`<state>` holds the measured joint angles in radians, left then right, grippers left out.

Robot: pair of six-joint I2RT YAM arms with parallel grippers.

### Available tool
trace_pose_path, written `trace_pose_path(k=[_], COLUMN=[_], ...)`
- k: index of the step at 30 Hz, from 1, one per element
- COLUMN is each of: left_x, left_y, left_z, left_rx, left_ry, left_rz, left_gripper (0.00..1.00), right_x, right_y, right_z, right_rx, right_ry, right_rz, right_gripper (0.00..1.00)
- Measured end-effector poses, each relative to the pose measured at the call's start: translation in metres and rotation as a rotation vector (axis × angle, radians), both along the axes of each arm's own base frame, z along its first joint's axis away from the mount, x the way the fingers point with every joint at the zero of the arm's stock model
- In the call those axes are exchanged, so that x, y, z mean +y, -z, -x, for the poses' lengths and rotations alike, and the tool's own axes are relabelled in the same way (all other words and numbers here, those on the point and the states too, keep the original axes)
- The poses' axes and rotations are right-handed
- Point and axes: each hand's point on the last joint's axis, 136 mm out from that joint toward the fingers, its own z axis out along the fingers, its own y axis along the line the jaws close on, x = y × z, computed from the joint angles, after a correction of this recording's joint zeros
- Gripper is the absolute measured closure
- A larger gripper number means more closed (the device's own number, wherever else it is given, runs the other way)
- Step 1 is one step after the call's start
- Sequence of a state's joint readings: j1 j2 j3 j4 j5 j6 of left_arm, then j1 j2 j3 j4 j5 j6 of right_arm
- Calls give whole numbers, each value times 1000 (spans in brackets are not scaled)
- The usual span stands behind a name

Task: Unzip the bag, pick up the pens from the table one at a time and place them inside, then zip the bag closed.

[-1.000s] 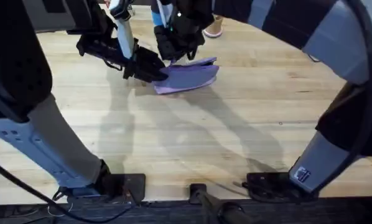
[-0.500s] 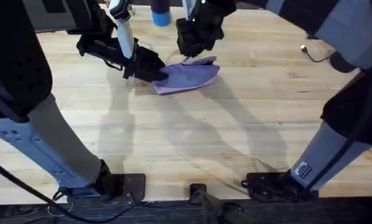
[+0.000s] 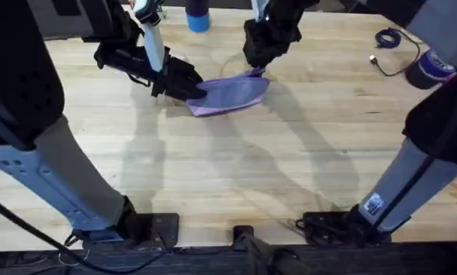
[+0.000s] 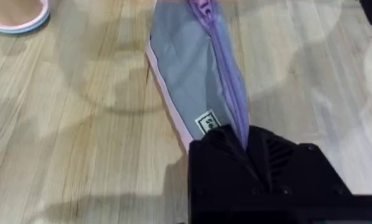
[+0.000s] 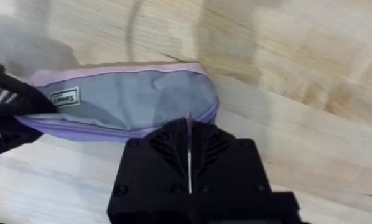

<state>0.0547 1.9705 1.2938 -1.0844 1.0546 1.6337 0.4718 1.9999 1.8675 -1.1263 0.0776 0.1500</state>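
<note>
- Over the light wooden plank table (image 3: 236, 168), the soft lilac-and-grey fabric pouch (image 3: 230, 95) is held up; the left gripper (image 3: 189, 86) pins one end, likely to anchor it, while the right gripper (image 3: 257, 59) sits at the opposite end.
- Beside the pouch's label, the left gripper (image 4: 245, 146) is clamped on the zipper seam.
- Against the pouch's rounded end, the right gripper (image 5: 189, 134) is pinched on a thin lilac strip, seemingly the zipper pull.

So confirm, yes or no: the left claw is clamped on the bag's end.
Yes. In the left wrist view the left claw is shut on the end of the bag, lilac zipper edge between its fingers.
</note>
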Motion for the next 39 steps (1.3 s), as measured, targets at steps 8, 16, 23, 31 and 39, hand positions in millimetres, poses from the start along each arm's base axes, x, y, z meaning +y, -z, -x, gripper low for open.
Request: trace_pose_path(k=[8,16,23,31,39], left_x=[0,-4,-4,-4,-3], left_y=[0,-2,-2,1,1], left_z=[0,1,1,3,3], left_rx=[2,3,4,24,24], left_ry=[0,5,5,5,4], left_rz=[0,14,14,16,15], left_gripper=[958,958,958,958,958], right_x=[-38,-60,-61,-76,-90], right_y=[0,2,29,86,87], right_z=[-16,-22,-26,-26,-27], right_rx=[-1,24,86,217,217], right_ry=[46,103,114,178,205], right_rz=[12,-31,-30,14,41], right_gripper=[968,968,968,968,969])
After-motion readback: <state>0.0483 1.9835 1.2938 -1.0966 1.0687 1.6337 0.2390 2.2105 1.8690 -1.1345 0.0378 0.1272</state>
